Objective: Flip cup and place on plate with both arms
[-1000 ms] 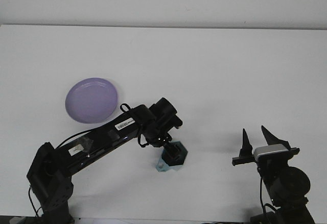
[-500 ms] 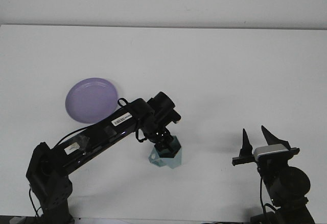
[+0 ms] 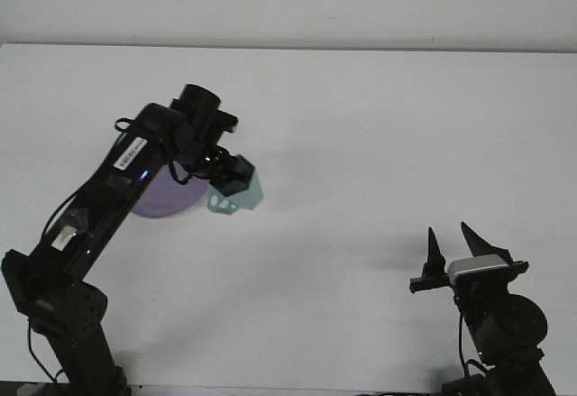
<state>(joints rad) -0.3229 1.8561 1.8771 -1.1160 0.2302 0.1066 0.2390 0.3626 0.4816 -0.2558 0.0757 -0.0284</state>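
Left claw [image 3: 236, 176] raised one cup [image 3: 240, 188] beside one plate [image 3: 171, 201]

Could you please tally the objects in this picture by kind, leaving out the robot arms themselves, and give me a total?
Cups: 1, a teal cup held above the table in the left claw
Plates: 1, a purple plate partly hidden behind the left arm
Total: 2
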